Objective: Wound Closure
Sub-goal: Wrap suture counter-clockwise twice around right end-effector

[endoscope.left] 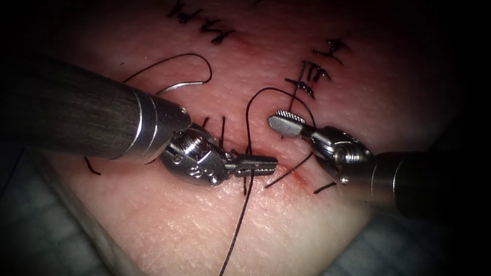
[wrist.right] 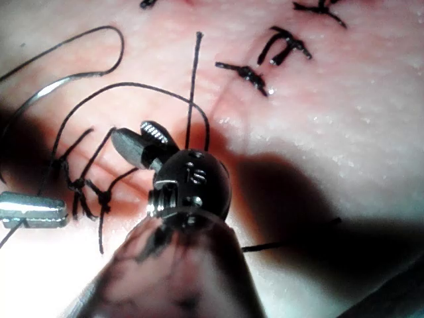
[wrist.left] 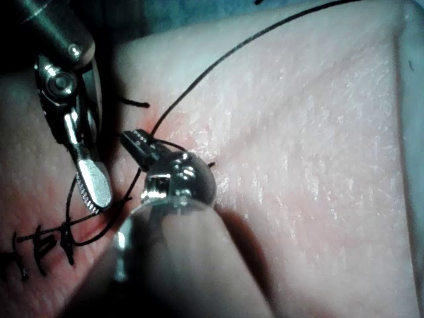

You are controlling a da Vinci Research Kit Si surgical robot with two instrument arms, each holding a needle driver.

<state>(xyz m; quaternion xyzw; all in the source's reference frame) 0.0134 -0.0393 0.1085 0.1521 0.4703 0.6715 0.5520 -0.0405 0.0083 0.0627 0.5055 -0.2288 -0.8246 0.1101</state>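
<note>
1. your left claw (endoscope.left: 266,164) comes in from the left on a thick dark shaft, wrist bent so the jaws lie nearly level over the cut (endoscope.left: 286,171). the jaws are pressed together, pinching the thread (endoscope.left: 249,148) where it crosses them.
2. your right claw (endoscope.left: 286,122) reaches in from the lower right, wrist angled up and to the left, tip above the cut's right side. its jaws are spread and hold nothing; one serrated face shows in the endoscope view, and the thread loop arcs just beside it.
3. from the left claw the thread runs down across the pale tissue (endoscope.left: 204,225) and out past the lower edge; upward it curves in a loop toward the right claw.
4. the needle (endoscope.left: 179,86) lies flat on the tissue, well left of the cut, free of both claws and not in the tissue; its thread curls round above it.
5. finished stitches (endoscope.left: 312,76) sit further along the cut, with short cut ends (endoscope.left: 325,188) near your right claw.
6. the left shaft hides the tissue beneath it, and whether the needle's near tip touches the shaft is hard to tell.
</note>
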